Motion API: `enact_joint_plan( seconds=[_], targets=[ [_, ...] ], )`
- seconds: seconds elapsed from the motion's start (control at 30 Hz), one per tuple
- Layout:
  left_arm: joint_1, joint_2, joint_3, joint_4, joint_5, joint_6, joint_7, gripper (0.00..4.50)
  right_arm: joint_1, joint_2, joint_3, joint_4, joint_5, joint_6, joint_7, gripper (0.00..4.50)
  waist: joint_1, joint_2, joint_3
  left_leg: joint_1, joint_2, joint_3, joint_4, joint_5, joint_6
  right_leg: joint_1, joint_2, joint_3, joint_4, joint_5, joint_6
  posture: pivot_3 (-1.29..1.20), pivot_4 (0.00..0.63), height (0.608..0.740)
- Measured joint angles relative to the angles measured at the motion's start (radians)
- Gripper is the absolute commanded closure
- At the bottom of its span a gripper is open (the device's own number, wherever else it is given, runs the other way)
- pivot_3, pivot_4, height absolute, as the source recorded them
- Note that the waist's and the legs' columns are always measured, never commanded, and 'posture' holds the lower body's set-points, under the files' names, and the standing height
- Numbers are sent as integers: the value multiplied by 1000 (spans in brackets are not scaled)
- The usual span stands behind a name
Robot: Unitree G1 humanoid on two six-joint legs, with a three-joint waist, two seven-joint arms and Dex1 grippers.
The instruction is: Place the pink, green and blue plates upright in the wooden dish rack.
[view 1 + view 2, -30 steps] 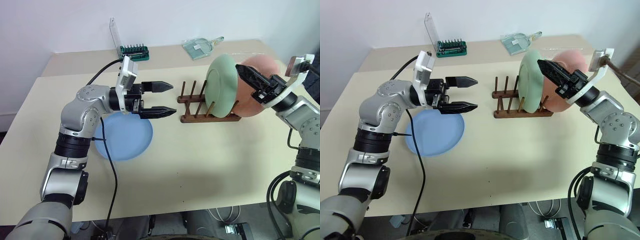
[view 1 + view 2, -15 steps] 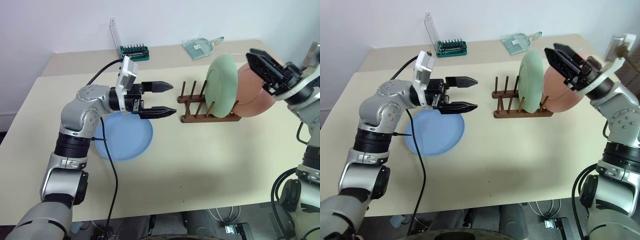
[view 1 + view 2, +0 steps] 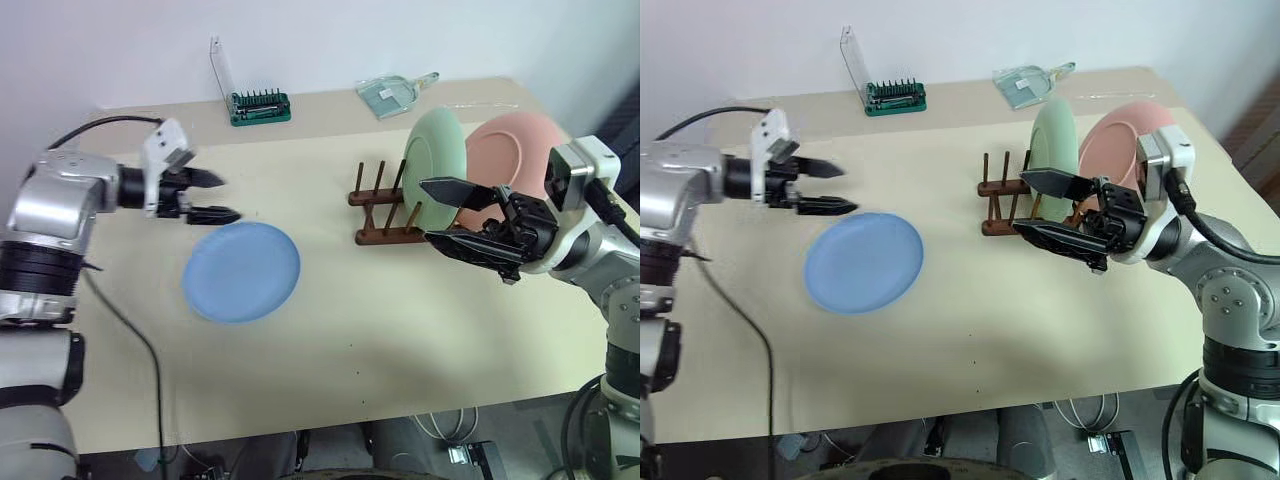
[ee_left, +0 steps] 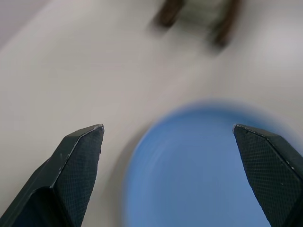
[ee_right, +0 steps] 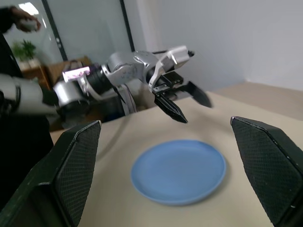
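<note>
With pink plate (image 3: 520, 150) and green plate (image 3: 437, 158) racked, both arms are moving in, fingers wide, blue plate (image 3: 241, 271) still flat.

- Left arm (image 3: 55, 200): silver-grey shells, black joint bands, a thin black cable.
- Left gripper (image 3: 222, 198) and right gripper (image 3: 440, 212): tapered black fingers, white camera blocks behind them.

Pink (image 3: 520, 145), green (image 3: 432, 155) racked (image 3: 385, 215), blue (image 3: 241, 271) flat
</note>
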Motion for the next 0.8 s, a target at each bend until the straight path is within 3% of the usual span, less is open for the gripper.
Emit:
enact_joint_plan(
  seconds=[0.13,0.33,0.5,0.77,0.8],
  targets=[
    [11,58,2,23,6,126,-19,0,1,11,48,3,-43,-29,16,19,-1,-3,1,-2,0,-1,0,0,1,-2,0,0,0,0,0,0,150,740],
    [59,33,-24,-5,-6,361,-11,0,-22,48,87,25,-78,-68,14,19,-2,-4,2,-4,0,-1,1,0,0,-4,0,0,1,0,0,0,150,740],
    [15,-6,-17,88,5,392,65,0,-26,53,93,25,-87,-82,6,19,-3,-5,2,-13,0,-1,3,1,-1,-14,0,0,4,0,-1,0,150,740],
    [14,-116,-15,167,27,390,158,0,1,65,93,20,-112,-116,-40,19,1,-4,2,-14,-1,-1,6,1,-1,-14,-1,-1,5,1,-1,0,150,740],
    [11,-123,-9,174,28,391,169,254,5,65,93,20,-118,-121,-43,1,1,-4,1,-14,-2,-1,7,1,-1,-13,-1,-1,5,1,-1,0,150,740]
  ],
)
